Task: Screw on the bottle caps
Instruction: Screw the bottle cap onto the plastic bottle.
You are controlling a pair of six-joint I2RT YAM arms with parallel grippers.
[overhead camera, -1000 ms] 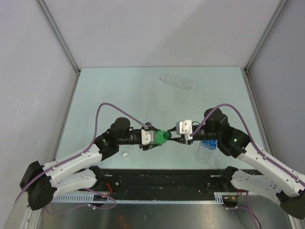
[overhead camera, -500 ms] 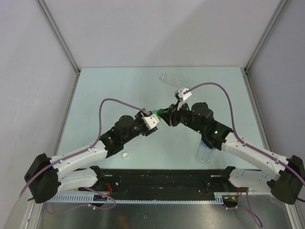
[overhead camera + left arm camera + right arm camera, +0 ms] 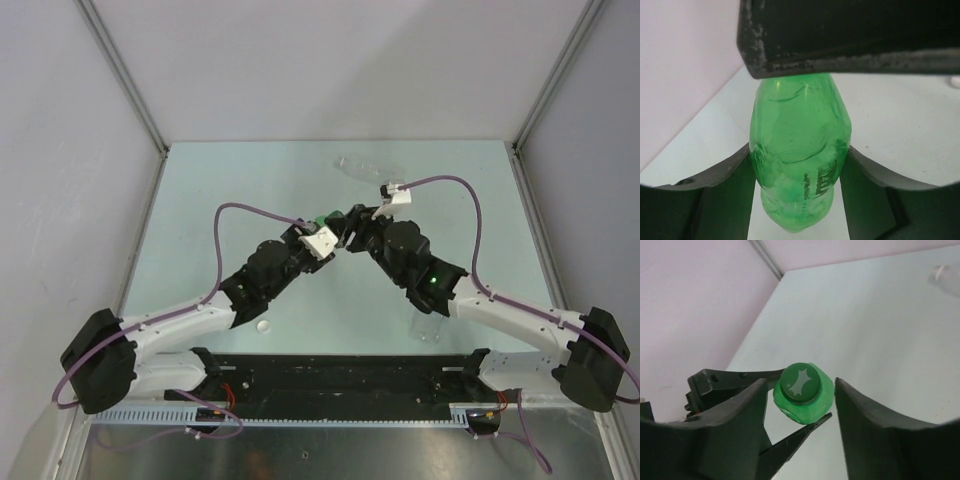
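Table [image 3: 220,190], left jaws gripping green bottle [image 3: 800,150], right jaws seemingly open around cap [image 3: 801,383], clear bottle [image 3: 368,172] beyond

Light: bright, even, diffuse, from overhead
Shadows: faint and soft on the table [image 3: 220,190]
Glare: small pale highlights on the green bottle [image 3: 800,150], left wrist view
Focus: jaws near both wrist lenses soft; clear bottle [image 3: 944,276] a blur in the right wrist view's corner

The pale green table [image 3: 200,200] carries a clear unlabelled bottle [image 3: 372,172] lying on its side near the far edge; a white cap [image 3: 263,325] sits front left; another clear bottle [image 3: 430,326] rests front right.
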